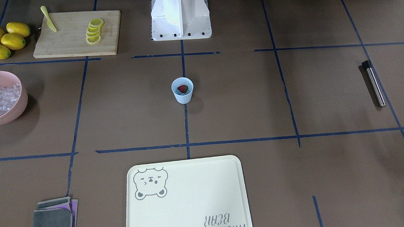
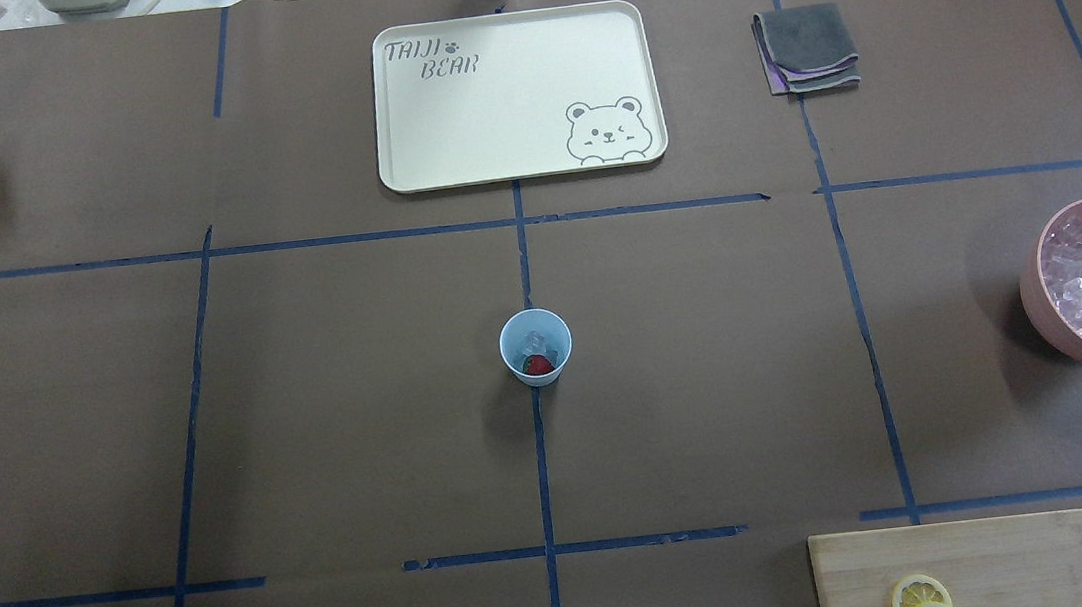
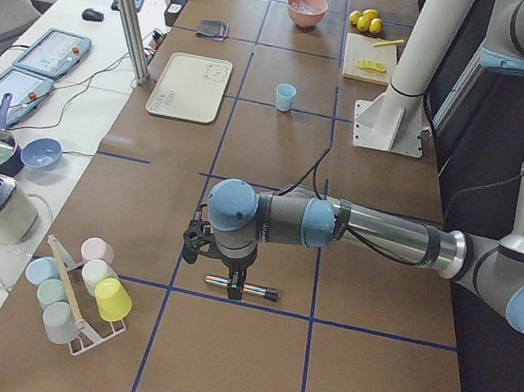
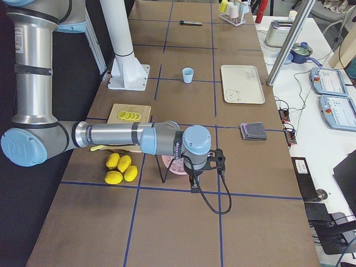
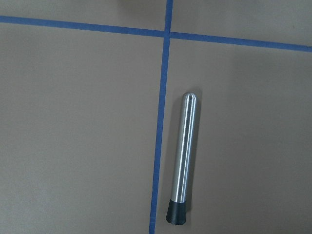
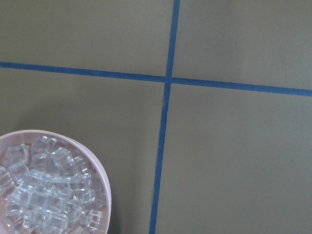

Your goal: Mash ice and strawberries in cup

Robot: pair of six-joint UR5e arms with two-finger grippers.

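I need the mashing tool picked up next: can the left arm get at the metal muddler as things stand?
Probably yes: the left gripper hangs high above the muddler, which lies flat on the table with nothing on or beside it.

Strawberry (image 2: 537, 366) partly behind cup (image 2: 509, 347) wall, pink bowl (image 2: 1039, 301) cropped

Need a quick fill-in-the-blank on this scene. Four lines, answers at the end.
1. The cup holds ice and one red ___.
2. More ice fills the ___ bowl.
3. Beside the cutting board lie ___ whole lemons.
4. The steel muddler, lying apart from the cup, has a ___ end.
Missing words: strawberry; pink; four; black.
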